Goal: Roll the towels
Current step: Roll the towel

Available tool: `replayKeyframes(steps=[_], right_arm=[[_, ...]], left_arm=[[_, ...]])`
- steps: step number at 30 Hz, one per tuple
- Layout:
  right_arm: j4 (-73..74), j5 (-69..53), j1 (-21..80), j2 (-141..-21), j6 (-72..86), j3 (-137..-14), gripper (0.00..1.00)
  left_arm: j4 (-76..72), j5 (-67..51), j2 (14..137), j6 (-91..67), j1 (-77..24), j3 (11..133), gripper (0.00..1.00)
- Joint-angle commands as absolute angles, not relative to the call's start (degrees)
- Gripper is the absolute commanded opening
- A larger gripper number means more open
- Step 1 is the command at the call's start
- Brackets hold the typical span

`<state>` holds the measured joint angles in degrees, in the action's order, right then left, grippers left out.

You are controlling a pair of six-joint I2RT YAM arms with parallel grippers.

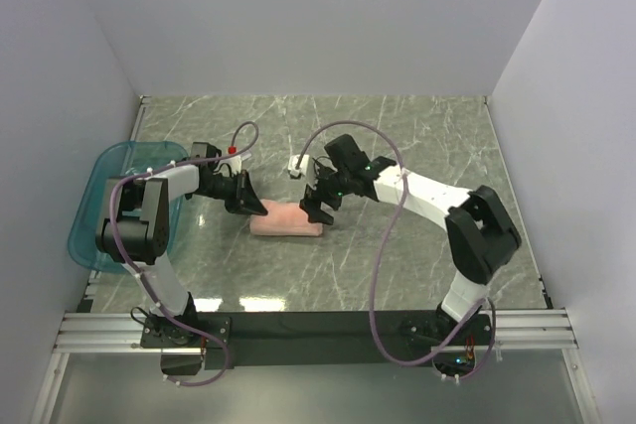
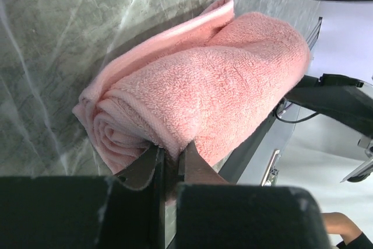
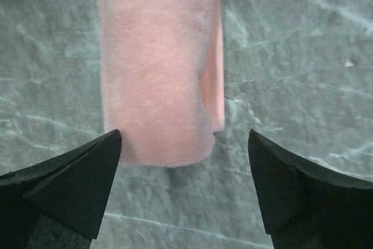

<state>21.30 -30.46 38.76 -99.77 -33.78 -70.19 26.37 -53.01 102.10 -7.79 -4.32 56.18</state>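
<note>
Marble table, rolled towel well clear of tray, left fingers tight on its end, right fingers wide apart

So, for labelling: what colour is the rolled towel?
The towel is salmon pink; left wrist view.

A grey-green marble-patterned table with pale veins fills the floor of the scene, and its polished top shows soft glare near the front. A teal translucent plastic tray with rounded corners lies at the table's left edge, close against the left wall. Plain white walls enclose the table at the back and both sides. Aluminium rails run along the near edge.
</note>
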Motion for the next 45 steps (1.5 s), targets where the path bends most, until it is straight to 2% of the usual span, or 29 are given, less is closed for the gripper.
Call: replayKeyframes(steps=[1, 8, 17, 20, 23, 24, 26, 27, 31, 36, 42, 45], right_arm=[[14.7, -21.9, 43.1, -93.6, -39.4, -65.8, 0.95], [12.0, -16.9, 50.7, -94.2, -44.0, -62.7, 0.97], [7.4, -9.1, 51.6, -103.6, -46.1, -64.4, 0.97], [8.8, -9.6, 51.6, -106.0, -47.2, -64.8, 0.84], [11.1, -11.6, 51.2, -107.7, -47.4, -65.2, 0.61], [11.9, -12.4, 50.9, -107.9, -46.9, -65.9, 0.41], [15.9, -16.1, 49.3, -109.4, -46.4, -68.4, 0.18], [17.8, -17.3, 48.7, -111.0, -46.6, -69.6, 0.1], [29.0, -27.9, 44.9, -115.3, -46.3, -76.4, 0.04], [36.8, -34.5, 41.8, -119.6, -46.8, -84.2, 0.03], [43.1, -38.9, 41.6, -123.2, -48.3, -88.0, 0.03], [43.7, -40.0, 41.2, -124.2, -47.3, -88.6, 0.03]], left_arm=[[25.9, -44.9, 103.7, -6.2, -4.0, 56.5, 0.01], [26.2, -44.6, 104.7, -6.3, -4.0, 57.0, 0.02], [25.8, -45.3, 104.8, -6.6, -4.0, 56.7, 0.05], [26.0, -45.2, 104.8, -6.1, -4.0, 56.9, 0.05], [26.8, -45.6, 104.5, -5.4, -3.7, 57.7, 0.07], [27.1, -46.6, 104.3, -5.0, -3.4, 57.9, 0.09], [27.9, -48.8, 102.8, -4.1, -1.9, 59.0, 0.17], [28.3, -51.6, 102.0, -3.9, -1.3, 59.2, 0.21], [27.2, -55.3, 94.6, -2.5, -0.2, 58.8, 0.46], [26.5, -53.6, 81.3, -0.6, 2.5, 57.3, 0.55], [33.6, -49.1, 69.8, 17.0, 2.6, 55.0, 0.59], [35.0, -47.0, 63.9, 26.5, 1.5, 51.3, 0.71]])
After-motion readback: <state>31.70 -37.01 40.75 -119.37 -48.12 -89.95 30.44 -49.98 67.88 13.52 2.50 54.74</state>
